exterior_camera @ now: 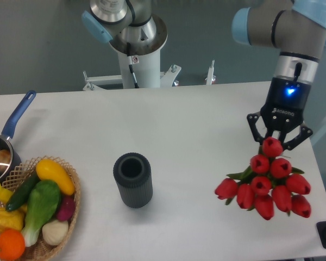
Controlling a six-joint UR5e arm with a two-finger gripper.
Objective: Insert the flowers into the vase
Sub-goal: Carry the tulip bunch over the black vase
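Gripper [275, 142] clamped on the flowers [265, 184], bunch hanging below it — carried clear of table. Vase [133, 180] well left, empty; transport and insertion remain.

White table [195, 125] w/ vase [133, 180], basket [71, 209], saucepan [5, 142].

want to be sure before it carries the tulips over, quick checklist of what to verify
1. Tulip bunch held by end effector: ok, it hangs from it, though the grip point is hidden behind the top bud.
2. Grey ribbed vase upright, mouth open: ok.
3. Path from bunch to vase free of objects: ok, bare table between.
4. Wicker basket of vegetables apart from vase: ok.
5. Stems pointing down for insertion: ok, buds on top.
6. Bunch fits vase mouth: cannot tell.
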